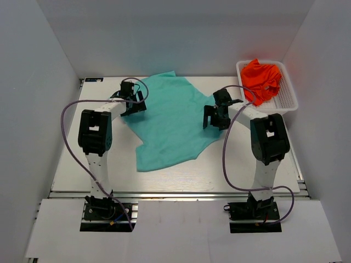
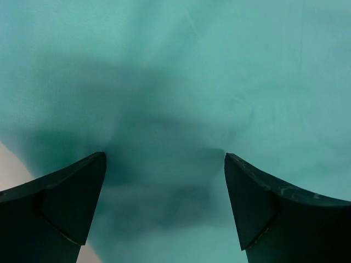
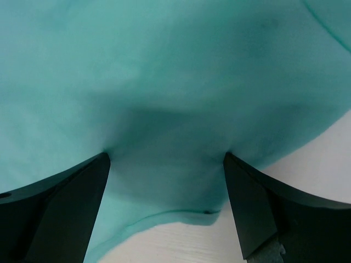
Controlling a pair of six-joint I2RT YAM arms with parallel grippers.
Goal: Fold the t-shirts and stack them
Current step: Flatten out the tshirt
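A teal t-shirt point(image 1: 171, 123) lies spread on the white table point(image 1: 77, 164), one corner reaching the back wall. Its left edge is under my left gripper point(image 1: 134, 104), which stands open with both fingertips pressed onto the cloth point(image 2: 164, 109). At the shirt's right edge my right gripper point(image 1: 215, 116) is open too, its tips resting on the fabric point(image 3: 164, 82) just above the hem. Between each pair of fingers there is only flat cloth. The orange-red t-shirt point(image 1: 262, 79) is crumpled in the white basket point(image 1: 289, 98) at the back right.
White walls close in the table on the left, back and right. The basket stands against the right wall. Purple cables loop from both arms over the table. A strip of bare tabletop point(image 3: 247, 241) shows below the hem in the right wrist view.
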